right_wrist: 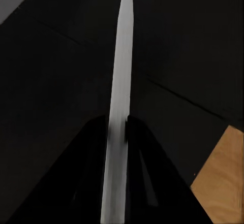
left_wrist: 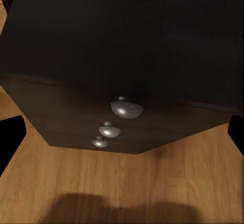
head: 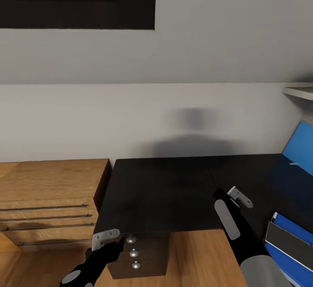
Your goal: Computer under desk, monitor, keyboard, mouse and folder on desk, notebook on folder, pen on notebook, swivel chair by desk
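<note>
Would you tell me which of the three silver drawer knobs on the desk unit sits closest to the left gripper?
The topmost knob, just under the desk top's front edge. It sits right beside the left gripper, while the middle knob and bottom knob lie farther below it.

The desk (head: pixel 174 191) stands against the wall (head: pixel 130 117). The wooden counter (head: pixel 48 191) is just beside it on the left. The folder (head: pixel 289 239) lies at the desk's right end. The three-drawer unit (head: pixel 139 256) sits under the desk's front edge.
</note>
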Motion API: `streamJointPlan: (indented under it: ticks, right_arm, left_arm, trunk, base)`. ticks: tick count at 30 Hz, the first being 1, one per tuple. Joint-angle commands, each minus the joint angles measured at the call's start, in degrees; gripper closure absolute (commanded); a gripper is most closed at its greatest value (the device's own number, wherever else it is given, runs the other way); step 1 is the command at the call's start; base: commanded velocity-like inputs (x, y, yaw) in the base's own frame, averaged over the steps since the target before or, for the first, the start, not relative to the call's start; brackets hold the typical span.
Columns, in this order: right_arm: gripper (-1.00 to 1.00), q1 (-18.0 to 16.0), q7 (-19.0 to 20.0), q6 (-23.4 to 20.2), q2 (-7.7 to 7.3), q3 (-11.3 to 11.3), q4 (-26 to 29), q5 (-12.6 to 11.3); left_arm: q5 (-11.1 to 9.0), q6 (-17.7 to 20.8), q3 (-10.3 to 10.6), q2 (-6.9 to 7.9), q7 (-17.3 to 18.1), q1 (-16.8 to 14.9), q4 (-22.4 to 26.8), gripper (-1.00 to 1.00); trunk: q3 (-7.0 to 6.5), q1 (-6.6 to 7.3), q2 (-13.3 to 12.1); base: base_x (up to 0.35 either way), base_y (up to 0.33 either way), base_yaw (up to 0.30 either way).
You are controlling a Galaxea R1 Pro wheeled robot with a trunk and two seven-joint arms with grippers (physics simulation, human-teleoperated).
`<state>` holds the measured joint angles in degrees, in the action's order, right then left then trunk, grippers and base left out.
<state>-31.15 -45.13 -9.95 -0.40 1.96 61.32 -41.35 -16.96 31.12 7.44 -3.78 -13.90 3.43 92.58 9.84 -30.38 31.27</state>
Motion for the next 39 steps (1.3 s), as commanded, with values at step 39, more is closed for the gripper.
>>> streamJointPlan:
  ticks: [39]
  right_arm:
    - [1.00, -0.05, -0.22, -0.25, -0.39, -0.90, -0.41, -0.12]
  left_arm:
    - [-0.61, -0.01, 0.12, 0.00, -0.51, 0.00, 0.15, -1.00]
  trunk:
    - [-0.75, -0.03, 0.09]
  base:
    - [0.000, 0.000, -0.286]
